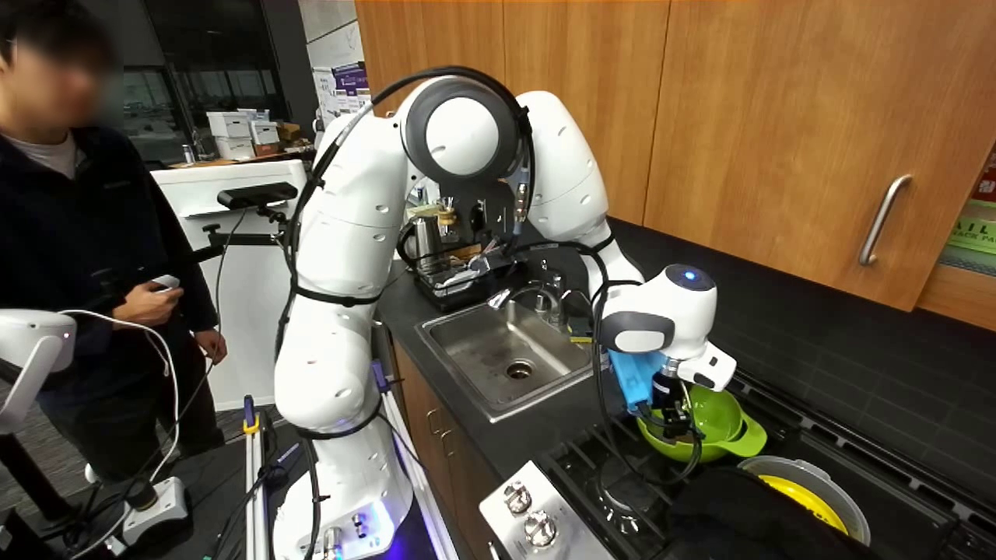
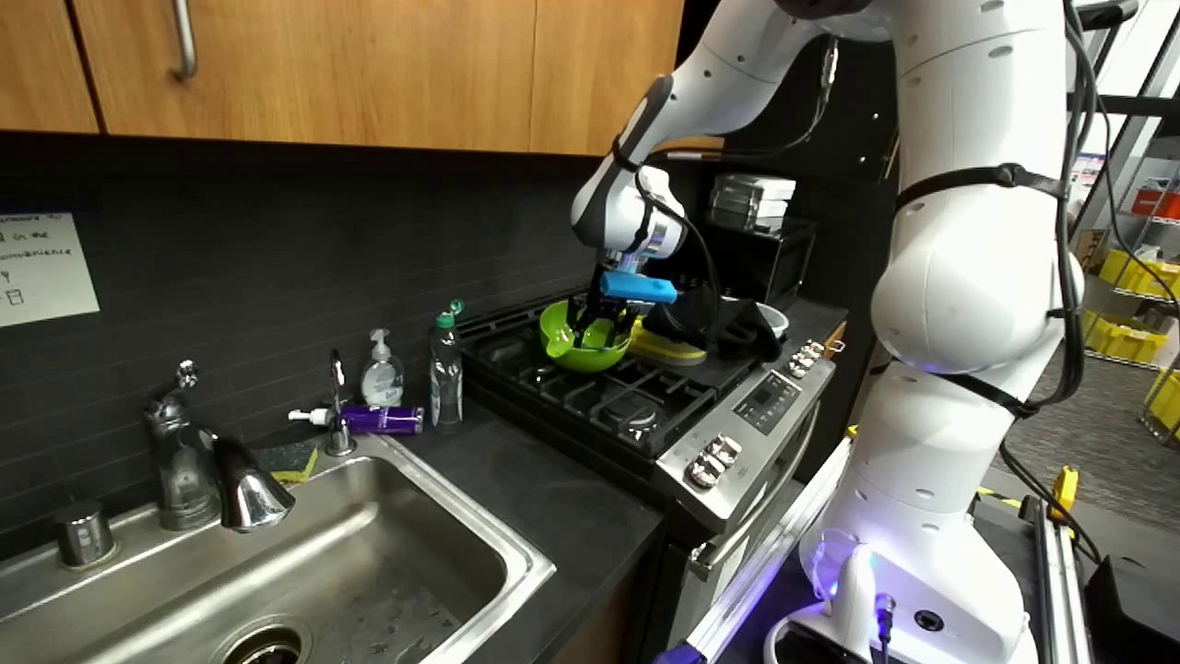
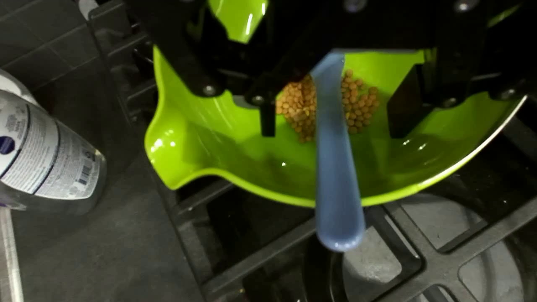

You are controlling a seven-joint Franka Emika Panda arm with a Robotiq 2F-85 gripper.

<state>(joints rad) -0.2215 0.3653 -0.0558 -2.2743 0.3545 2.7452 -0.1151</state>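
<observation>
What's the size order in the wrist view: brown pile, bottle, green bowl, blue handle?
1. Green bowl
2. Bottle and blue handle, unranked: handle longer, bottle wider but cut off by the frame
3. Brown pile, partly hidden

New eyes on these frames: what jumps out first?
Probably the big white arm, reaching across to the stove in both exterior views. Next, the bright green bowl on the burner grates, with orange-brown grains inside. In the wrist view, the gripper stands open, one finger either side of a blue handle that crosses the bowl's rim.
</observation>
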